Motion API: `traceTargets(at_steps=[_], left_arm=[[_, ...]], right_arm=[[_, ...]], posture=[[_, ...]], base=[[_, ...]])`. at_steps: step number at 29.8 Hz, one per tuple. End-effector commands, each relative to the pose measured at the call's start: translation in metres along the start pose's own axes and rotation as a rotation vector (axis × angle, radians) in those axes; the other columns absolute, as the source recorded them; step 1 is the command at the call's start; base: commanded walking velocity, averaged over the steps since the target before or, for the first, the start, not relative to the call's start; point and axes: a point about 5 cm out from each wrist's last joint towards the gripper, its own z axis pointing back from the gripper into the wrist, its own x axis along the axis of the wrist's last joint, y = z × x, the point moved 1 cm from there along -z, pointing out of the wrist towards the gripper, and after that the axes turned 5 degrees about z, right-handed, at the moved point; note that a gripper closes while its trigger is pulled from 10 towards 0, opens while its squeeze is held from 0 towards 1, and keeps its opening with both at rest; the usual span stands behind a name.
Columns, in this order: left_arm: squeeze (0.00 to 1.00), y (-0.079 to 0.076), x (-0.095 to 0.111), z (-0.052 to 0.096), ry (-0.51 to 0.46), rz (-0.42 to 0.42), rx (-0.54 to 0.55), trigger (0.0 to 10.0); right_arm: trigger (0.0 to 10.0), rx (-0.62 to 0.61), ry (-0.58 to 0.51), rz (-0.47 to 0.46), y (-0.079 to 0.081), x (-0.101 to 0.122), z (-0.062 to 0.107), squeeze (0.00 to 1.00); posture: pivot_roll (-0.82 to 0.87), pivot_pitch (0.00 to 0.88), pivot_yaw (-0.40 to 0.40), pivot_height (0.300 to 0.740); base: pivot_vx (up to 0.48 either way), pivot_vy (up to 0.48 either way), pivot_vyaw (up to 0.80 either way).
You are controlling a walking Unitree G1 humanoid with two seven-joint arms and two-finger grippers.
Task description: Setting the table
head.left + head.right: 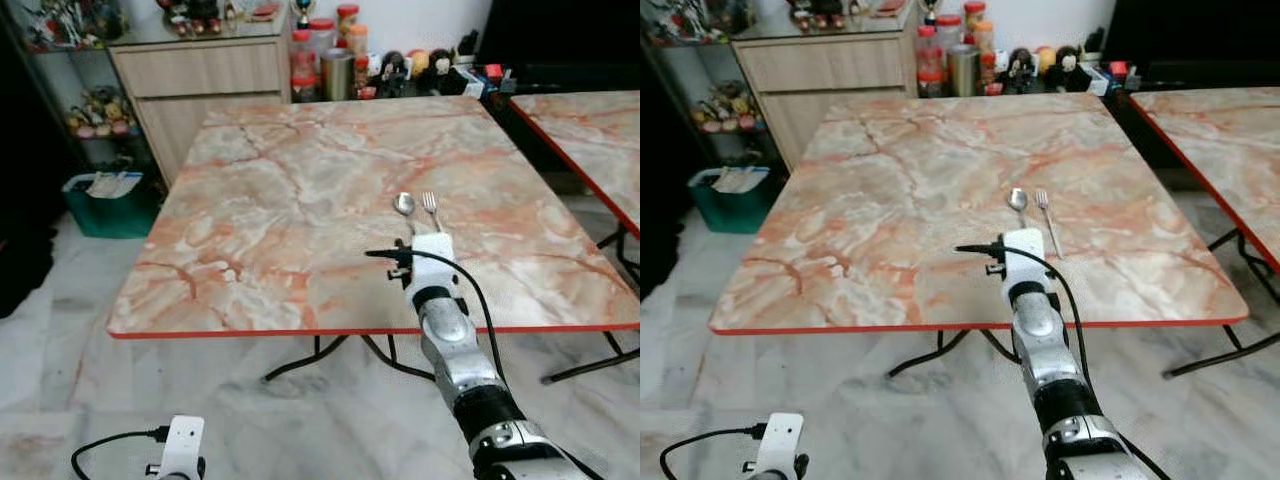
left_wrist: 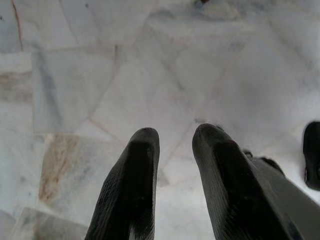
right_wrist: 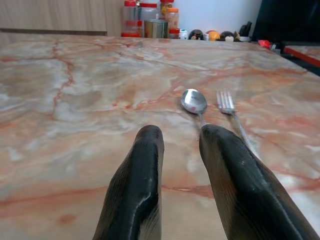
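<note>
Two pieces of cutlery, a spoon and a fork, lay side by side, close but apart, on the right half of a square marble-patterned surface veined in pink and orange and edged in red. Both were shiny metal, the spoon's oval bowl and the fork's tines pointing toward the far edge. The right gripper hovered low over the surface just short of the handles, its black, rounded, matte jaws slightly spread and pinching nothing; the spoon's handle ran under the tip of one of them. Beyond the surface's far edge stood red- and orange-lidded plastic jars and a metal canister, their contents too small to tell, beside a row of small figurines. A green bin on the floor at the left held white papers, below a light wooden cabinet. A second surface of the same pattern stood at the right. The left gripper hung low over the pale marble-tiled floor, its jaws slightly parted and holding nothing.
</note>
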Motion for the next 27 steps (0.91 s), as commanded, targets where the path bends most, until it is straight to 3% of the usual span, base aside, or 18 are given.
traceTargets(at_steps=[1,7,11,13,27], left_arm=[[0.0,0.004,-0.005,0.001,0.022,-0.009,0.009,10.0],[0.0,0.004,-0.002,0.0,0.017,-0.017,0.002,10.0],[0.0,0.003,0.001,0.0,0.007,-0.019,-0.003,10.0],[0.0,0.003,0.002,0.0,0.006,-0.023,-0.003,10.0],[0.0,0.002,-0.001,0.0,0.013,-0.02,0.002,10.0]], right_arm=[[10.0,0.003,-0.012,-0.016,0.005,0.003,-0.001,0.0],[10.0,-0.005,-0.03,-0.016,0.004,0.01,-0.005,0.0],[10.0,-0.026,-0.027,-0.038,-0.004,0.013,-0.009,0.0],[10.0,-0.023,-0.057,-0.031,-0.007,0.018,-0.011,0.0],[10.0,-0.026,-0.062,-0.029,-0.008,0.019,-0.013,0.0]], posture=[[-0.07,0.0,0.058,0.74],[-0.07,0.0,0.059,0.74],[-0.06,0.0,0.058,0.74],[-0.06,0.0,0.058,0.74],[-0.05,0.0,0.044,0.74]], base=[[0.0,0.0,0.0],[0.0,0.0,0.0],[0.0,0.0,-0.72],[0.266,0.0,-0.8],[0.327,0.0,0.0]])
